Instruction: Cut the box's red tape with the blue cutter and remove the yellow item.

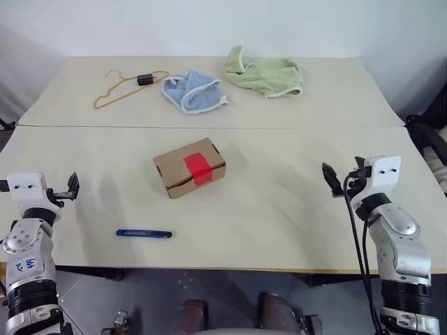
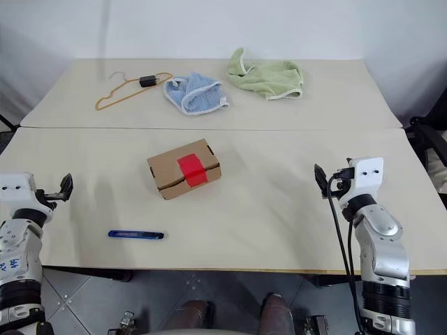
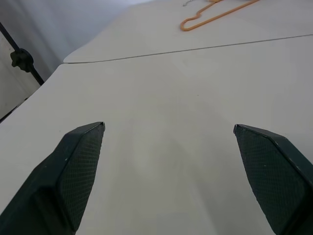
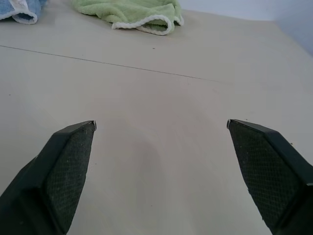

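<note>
The box point(image 1: 189, 167) sits shut at the centre of the bench point(image 1: 279, 216), the red tape point(image 1: 198, 168) across its lid seam and down the front. Whatever is inside is hidden. The cutter point(image 1: 144, 234) lies flat at the box's 7 o'clock, well apart from it. The left gripper point(image 1: 72, 187) hovers at 9 o'clock, the right gripper point(image 1: 331, 178) at 3 o'clock, both with fingers spread wide and holding nothing. At 12 o'clock lie a hanger point(image 1: 124, 87) with a small dark thing on it, hard to make out, a blue cloth point(image 1: 193, 91) and a green cloth point(image 1: 265, 75).
</note>
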Tool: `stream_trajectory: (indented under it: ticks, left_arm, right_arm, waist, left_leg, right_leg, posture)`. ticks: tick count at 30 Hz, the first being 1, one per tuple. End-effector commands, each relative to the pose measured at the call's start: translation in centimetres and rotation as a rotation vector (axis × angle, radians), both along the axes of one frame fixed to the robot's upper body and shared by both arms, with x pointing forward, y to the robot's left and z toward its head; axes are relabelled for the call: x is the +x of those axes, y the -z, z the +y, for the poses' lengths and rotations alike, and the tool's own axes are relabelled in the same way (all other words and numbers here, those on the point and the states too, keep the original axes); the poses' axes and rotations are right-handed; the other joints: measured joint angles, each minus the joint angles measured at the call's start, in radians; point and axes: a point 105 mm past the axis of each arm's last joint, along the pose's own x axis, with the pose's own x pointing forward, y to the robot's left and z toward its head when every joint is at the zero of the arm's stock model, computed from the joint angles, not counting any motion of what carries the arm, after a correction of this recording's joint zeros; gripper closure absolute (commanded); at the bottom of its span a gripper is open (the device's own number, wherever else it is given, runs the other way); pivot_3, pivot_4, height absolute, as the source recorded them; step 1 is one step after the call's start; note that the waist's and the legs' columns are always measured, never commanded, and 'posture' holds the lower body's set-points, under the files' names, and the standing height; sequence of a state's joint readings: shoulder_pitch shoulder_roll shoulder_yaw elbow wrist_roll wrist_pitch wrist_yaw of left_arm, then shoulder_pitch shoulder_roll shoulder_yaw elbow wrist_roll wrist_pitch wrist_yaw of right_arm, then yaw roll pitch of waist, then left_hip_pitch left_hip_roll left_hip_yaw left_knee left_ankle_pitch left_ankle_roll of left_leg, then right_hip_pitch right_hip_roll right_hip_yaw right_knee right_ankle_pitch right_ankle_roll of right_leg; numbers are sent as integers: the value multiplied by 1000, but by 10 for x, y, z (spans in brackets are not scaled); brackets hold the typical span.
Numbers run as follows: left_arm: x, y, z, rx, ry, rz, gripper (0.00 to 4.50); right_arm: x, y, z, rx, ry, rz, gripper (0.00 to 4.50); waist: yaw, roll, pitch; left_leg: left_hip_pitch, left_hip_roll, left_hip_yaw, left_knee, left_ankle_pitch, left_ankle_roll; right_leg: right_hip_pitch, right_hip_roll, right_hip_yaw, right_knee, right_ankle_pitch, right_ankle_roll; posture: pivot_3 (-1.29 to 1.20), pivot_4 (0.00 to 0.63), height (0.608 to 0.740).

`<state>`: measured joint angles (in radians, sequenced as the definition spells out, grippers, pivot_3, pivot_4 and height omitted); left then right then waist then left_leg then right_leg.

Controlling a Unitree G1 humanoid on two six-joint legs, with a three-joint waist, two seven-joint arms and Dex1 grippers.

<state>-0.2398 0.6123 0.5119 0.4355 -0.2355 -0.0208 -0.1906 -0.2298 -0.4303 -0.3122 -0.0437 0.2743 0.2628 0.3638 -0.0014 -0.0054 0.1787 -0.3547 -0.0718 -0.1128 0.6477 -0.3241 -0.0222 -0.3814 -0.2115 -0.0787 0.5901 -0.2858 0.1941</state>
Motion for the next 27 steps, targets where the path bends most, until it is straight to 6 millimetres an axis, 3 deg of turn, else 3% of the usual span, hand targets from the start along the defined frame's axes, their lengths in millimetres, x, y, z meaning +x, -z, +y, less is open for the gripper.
stream_trajectory:
  ticks: [1, 10, 13, 14, 17, 21, 27]
  left_arm:
    - [-2, -21, 8, 32, -42, -62, 15]
    - [1, -26, 13, 66, -93, -46, 15]
    - [11, -26, -1, 45, -17, -39, 15]
    - [14, -25, -6, 33, 7, -39, 4]
    - [22, -20, -10, -40, 23, -6, 630]
    - [33, -15, -37, -139, 227, 42, 1924]
    - [38, -14, -55, -205, 390, 106, 3891]
  right_arm:
    - [-2, -19, -3, -30, 5, -61, 0]
    - [-1, -24, -1, -57, 35, -12, 0]
    - [6, -21, 7, -75, 12, 41, 0]
    - [8, -20, 8, -72, 9, 58, 180]
    - [13, -29, 18, -78, -32, 38, 965]
    - [23, -38, 49, -86, -173, 61, 2403]
    - [36, -37, 88, -89, -357, 161, 4495]
  waist:
    - [0, 0, 0]
    - [0, 0, 0]
    - [-1, 0, 0]
    - [0, 0, 0]
    - [0, 0, 0]
    - [-4, 0, 0]
    - [-10, 0, 0]
  left_leg:
    - [0, 0, 0, 0, 0, 0]
    - [0, 0, 1, 0, 0, 0]
    - [0, 0, 1, 0, 0, 0]
    - [0, 0, 2, 0, 0, 0]
    - [0, 1, 2, 1, 0, 0]
    - [-1, 1, 2, 0, 0, 0]
    - [-1, 3, 3, 0, -1, 0]
  right_leg:
    - [0, 0, 0, 0, 0, 0]
    - [-2, 0, 1, 1, 0, 0]
    - [-2, 1, 2, 1, 0, 0]
    - [-2, 1, 2, 1, 0, 0]
    - [-2, 1, 2, 1, 0, -1]
    - [-3, 1, 2, 1, 0, -1]
    - [-4, 4, 3, 1, 1, -1]
  posture:
    - [0, 150, 740]
    - [0, 150, 740]
    - [0, 150, 740]
    - [0, 150, 740]
    - [0, 150, 740]
    - [0, 150, 740]
    - [0, 150, 740]
